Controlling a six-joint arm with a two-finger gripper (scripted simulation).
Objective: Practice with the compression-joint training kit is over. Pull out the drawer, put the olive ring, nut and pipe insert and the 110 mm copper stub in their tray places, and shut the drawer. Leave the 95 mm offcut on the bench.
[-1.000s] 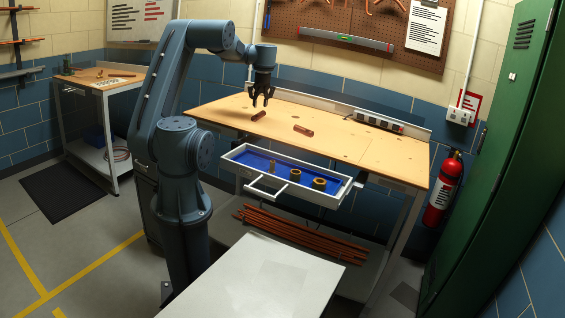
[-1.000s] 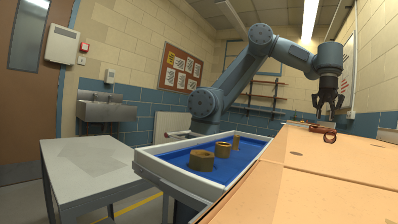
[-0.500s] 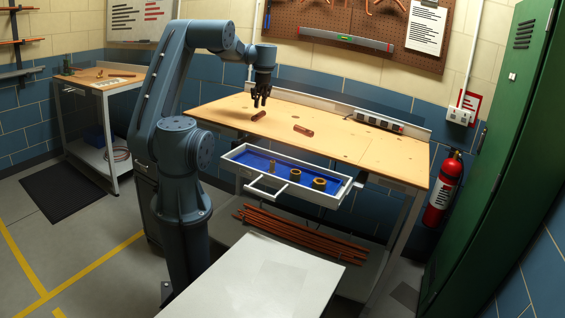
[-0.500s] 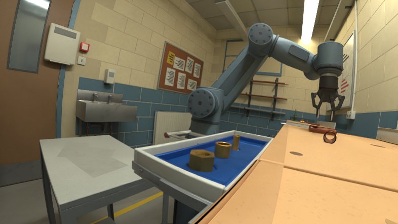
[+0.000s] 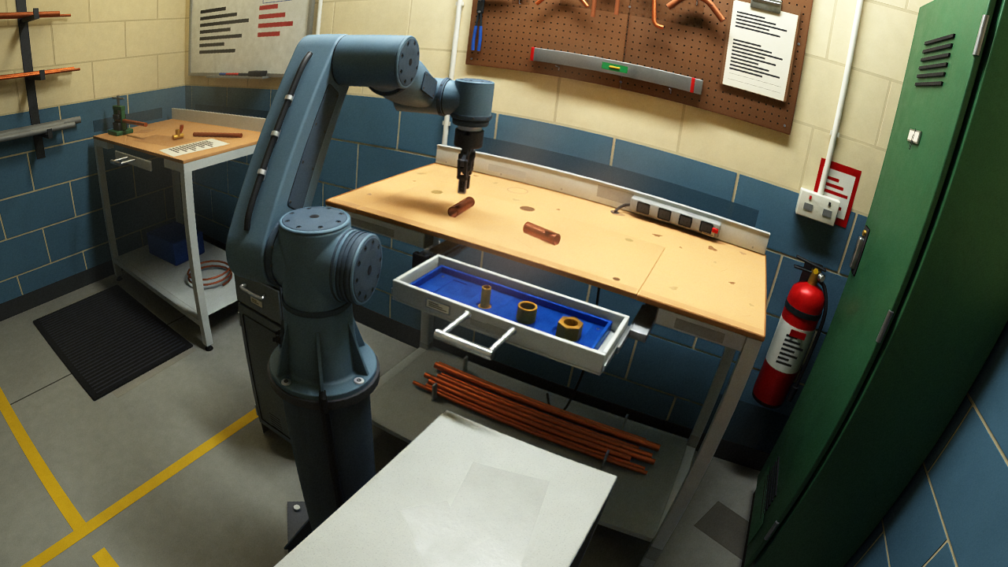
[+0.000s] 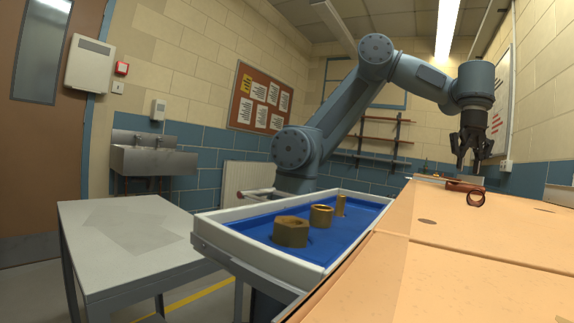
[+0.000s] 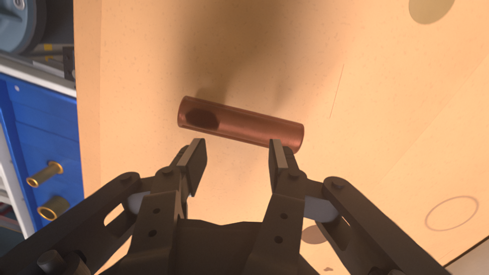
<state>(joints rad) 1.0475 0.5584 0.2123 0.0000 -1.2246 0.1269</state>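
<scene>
On the wooden bench top two copper pipe pieces lie apart: one (image 5: 460,206) towards the left rear, directly under my gripper (image 5: 462,185), and the other (image 5: 541,233) further right. I cannot tell which is the longer. My gripper (image 7: 237,154) hangs open and empty a short way above the left piece (image 7: 239,123). Below the bench's front edge the drawer (image 5: 513,317) stands pulled out with its blue tray. In the tray sit the pipe insert (image 5: 486,295), the olive ring (image 5: 526,311) and the nut (image 5: 569,327), each in its own recess.
The bench's back rail (image 5: 599,187) carries a power strip (image 5: 677,216) to the right. A grey table (image 5: 458,494) stands in front of the drawer, and copper pipes (image 5: 536,417) lie on the shelf under the bench. A green locker (image 5: 909,282) fills the right side.
</scene>
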